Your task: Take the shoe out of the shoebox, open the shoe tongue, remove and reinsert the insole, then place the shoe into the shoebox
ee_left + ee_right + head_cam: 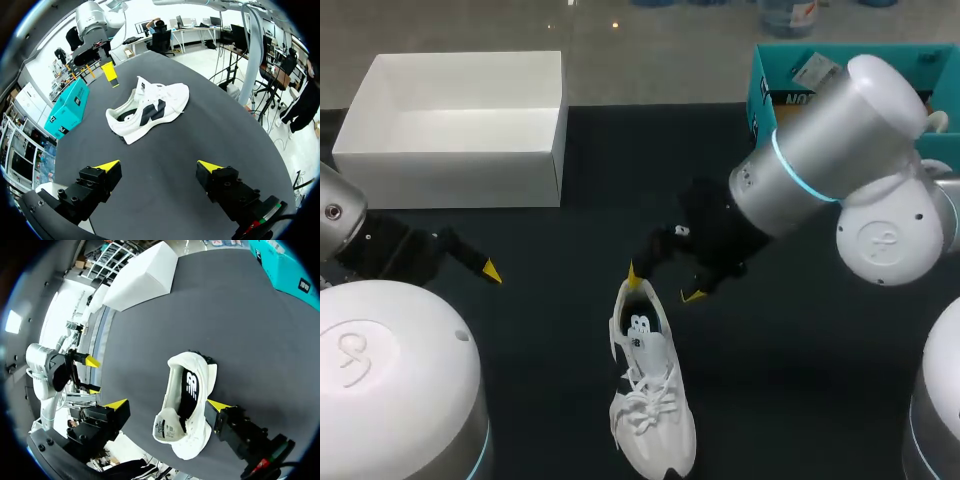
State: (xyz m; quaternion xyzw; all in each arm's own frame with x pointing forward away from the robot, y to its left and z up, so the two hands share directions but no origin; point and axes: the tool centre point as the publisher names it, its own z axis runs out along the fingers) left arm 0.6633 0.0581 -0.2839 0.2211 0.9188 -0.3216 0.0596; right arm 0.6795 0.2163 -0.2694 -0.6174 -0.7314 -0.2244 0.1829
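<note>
Left gripper (159,165) wide open, empty, well apart from shoe (147,110) | right gripper (169,404) open above shoe heel, gripping nothing | white box (460,130) well apart from shoe

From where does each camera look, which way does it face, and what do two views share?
Head view: above and behind, facing down on the table; left pincer and right pincer show.
Left wrist view: left wrist, facing the shoe past open left pincer.
Right wrist view: right wrist, facing the shoe, close by the open right pincer.
Both wrist views share the shoe.
</note>
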